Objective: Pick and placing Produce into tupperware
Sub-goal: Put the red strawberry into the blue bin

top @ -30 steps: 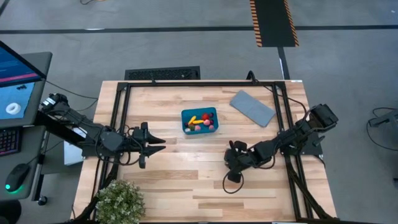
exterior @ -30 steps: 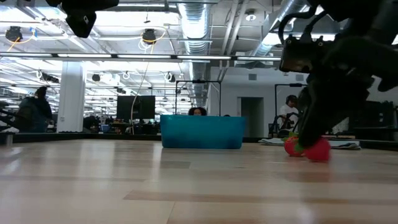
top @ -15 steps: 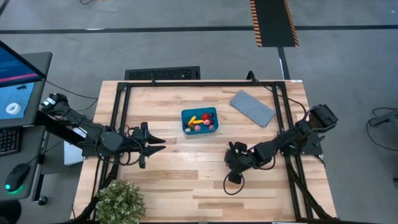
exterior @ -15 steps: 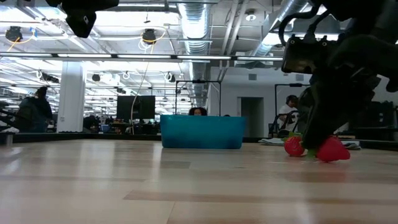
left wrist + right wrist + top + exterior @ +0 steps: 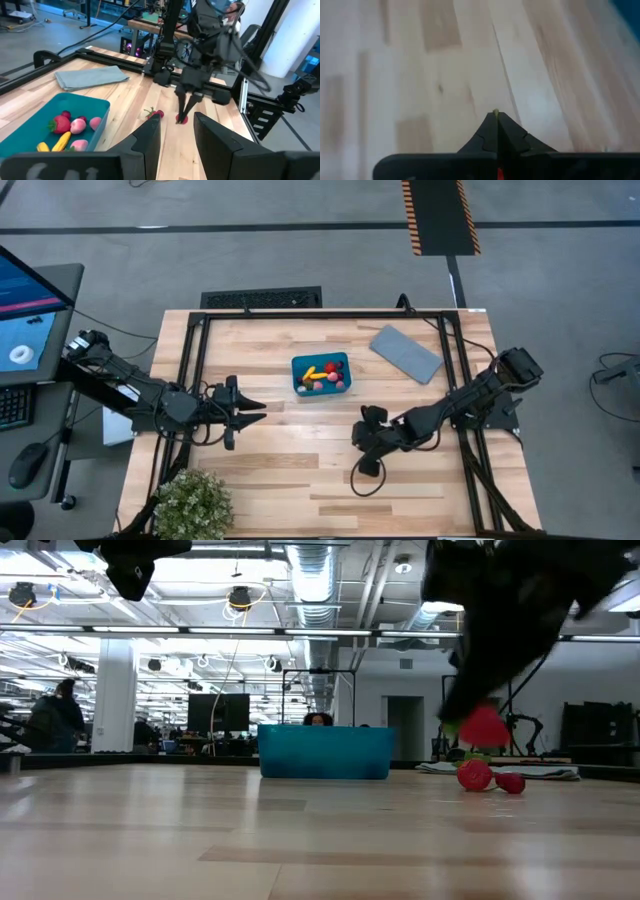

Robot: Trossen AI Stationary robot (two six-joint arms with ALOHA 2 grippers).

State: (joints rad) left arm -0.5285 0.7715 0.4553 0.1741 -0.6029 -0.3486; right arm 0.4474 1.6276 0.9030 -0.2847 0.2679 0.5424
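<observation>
Right gripper lifts a red strawberry clear of the wooden bench.

The pale wooden-plank bench (image 5: 300,465) carries a bushy green leafy plant (image 5: 192,503) at its front left corner and a flat grey folded cloth (image 5: 406,352) near its back right corner. The small teal-blue rounded plastic tupperware (image 5: 321,374) sits towards the back edge at mid-width, with red, pink and yellow produce pieces (image 5: 66,131) inside. The left gripper (image 5: 252,410) hovers near the left edge, its fingers partly apart and empty. The right gripper (image 5: 359,439) hangs right of centre, fingers pinched on a red strawberry (image 5: 483,727) held above the surface. Two more small red berries (image 5: 489,778) lie on the bench below it, outside the tupperware.
</observation>
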